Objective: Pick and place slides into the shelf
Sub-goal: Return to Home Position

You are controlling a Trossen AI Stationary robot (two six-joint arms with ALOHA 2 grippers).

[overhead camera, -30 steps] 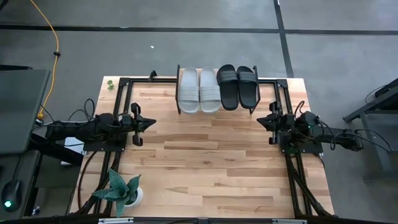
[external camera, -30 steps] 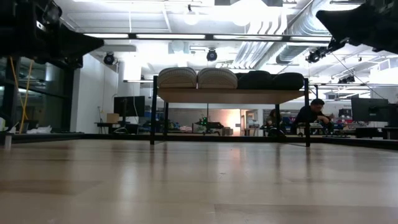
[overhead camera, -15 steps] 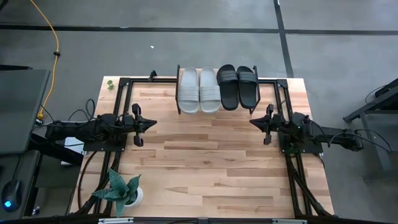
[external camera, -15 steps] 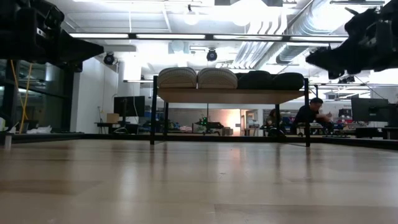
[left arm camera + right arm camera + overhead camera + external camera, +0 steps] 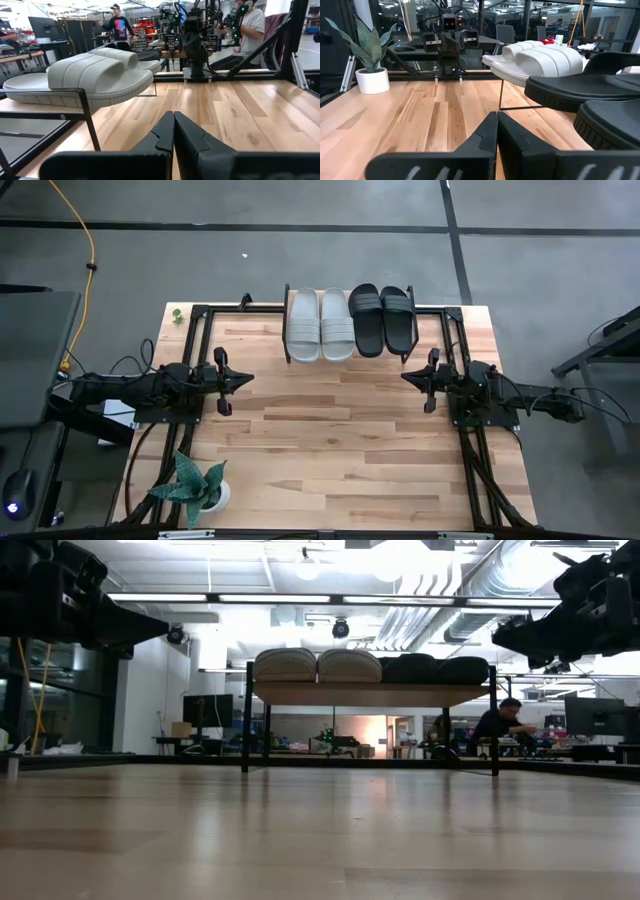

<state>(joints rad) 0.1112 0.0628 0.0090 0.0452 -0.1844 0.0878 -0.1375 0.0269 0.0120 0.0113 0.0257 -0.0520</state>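
Two light grey slides (image 5: 320, 325) and two black slides (image 5: 382, 318) lie side by side, soles down, on the shelf (image 5: 365, 693) at the table's far middle. In the low view the grey pair (image 5: 315, 664) shows left of the black pair (image 5: 435, 669). My left gripper (image 5: 248, 377) stands shut at the table's left edge, pointing level toward the middle, with nothing in it (image 5: 174, 117). My right gripper (image 5: 405, 376) stands shut at the right edge, facing it, also with nothing in it (image 5: 497, 117). Both are well short of the shelf.
A potted plant (image 5: 200, 485) stands at the near left corner. Black frame rails (image 5: 190, 330) run along the table's left, right and far sides. Bare wooden tabletop (image 5: 330, 440) lies between the arms. People sit and stand in the room beyond (image 5: 497, 723).
My right gripper has tipped down from a raised slant to level and sunk a little, its fingertips now reaching farther toward the table's middle; it has kept still for the last half second. My left gripper's tip has dipped slightly. The slides have not moved.
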